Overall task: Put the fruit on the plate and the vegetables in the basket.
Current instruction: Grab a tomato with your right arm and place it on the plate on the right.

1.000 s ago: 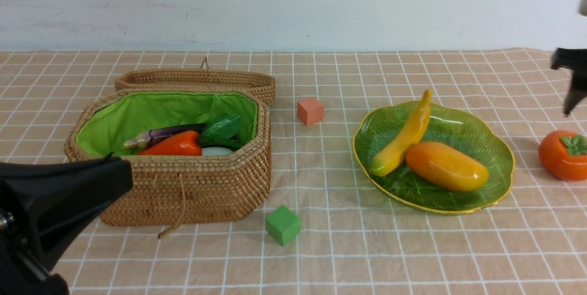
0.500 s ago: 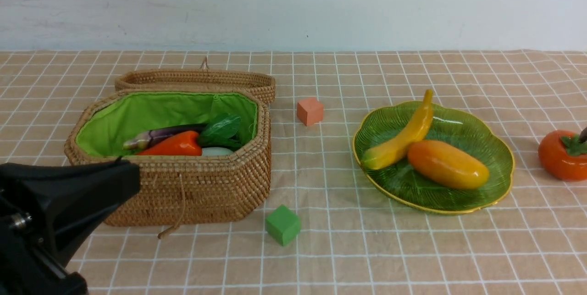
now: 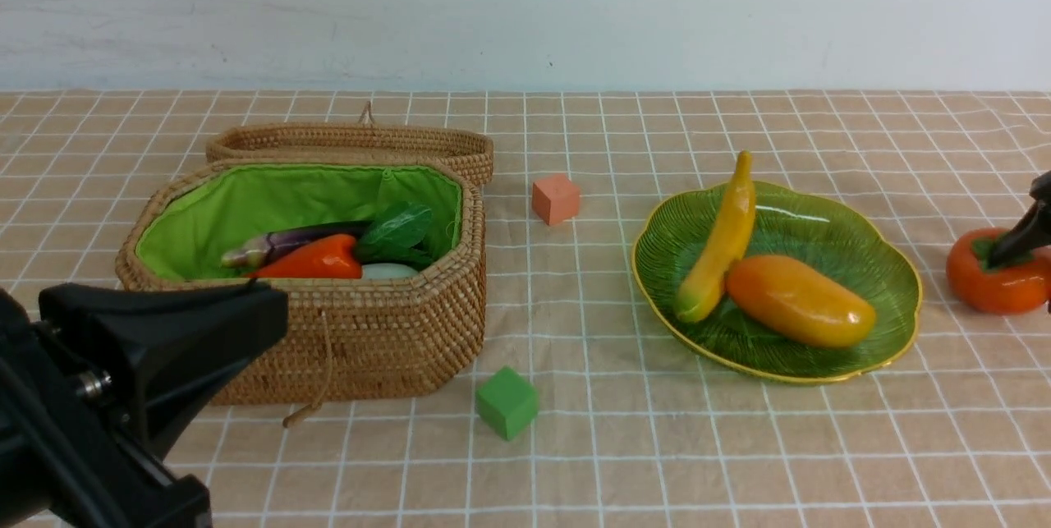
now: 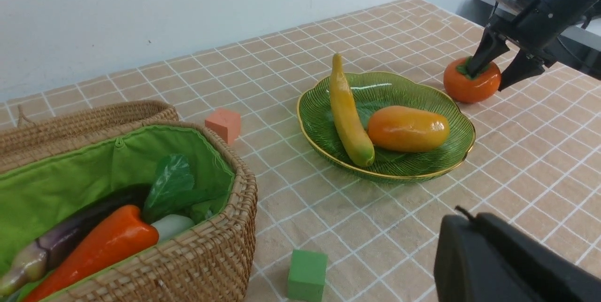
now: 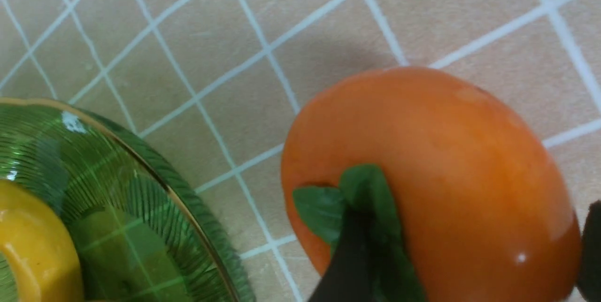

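On the checked tablecloth (image 3: 575, 462) the green plate (image 3: 862, 241) lies to the right, and on it rest the banana (image 3: 722, 241) and the mango (image 3: 800, 300), touching each other, with the banana's thin end reaching past the far rim. The persimmon (image 3: 989, 282) sits on the cloth just beside the plate, on its right, apart from the rim. The right gripper (image 4: 495, 65) is down over the persimmon with its jaws spread wide: in the right wrist view one dark finger (image 5: 350, 255) rests on the green leaf cap, and the other shows only as a dark sliver at the fruit's far side, so the fruit stands between them on the cloth, not lifted. To the left stands the wicker basket (image 3: 369, 339) with its lid (image 3: 353, 140) laid back behind it; inside, against the green lining, lie the eggplant (image 3: 287, 242), the red pepper, the white radish (image 3: 387, 271) and the leafy gourd (image 3: 398, 232), packed together. A salmon cube (image 3: 556, 198) sits between basket and plate, towards the wall, and a green cube (image 3: 507, 401) lies in front of the basket's right corner. The left gripper (image 3: 156, 347) hangs high in front of the basket, pressed together and carrying nothing.
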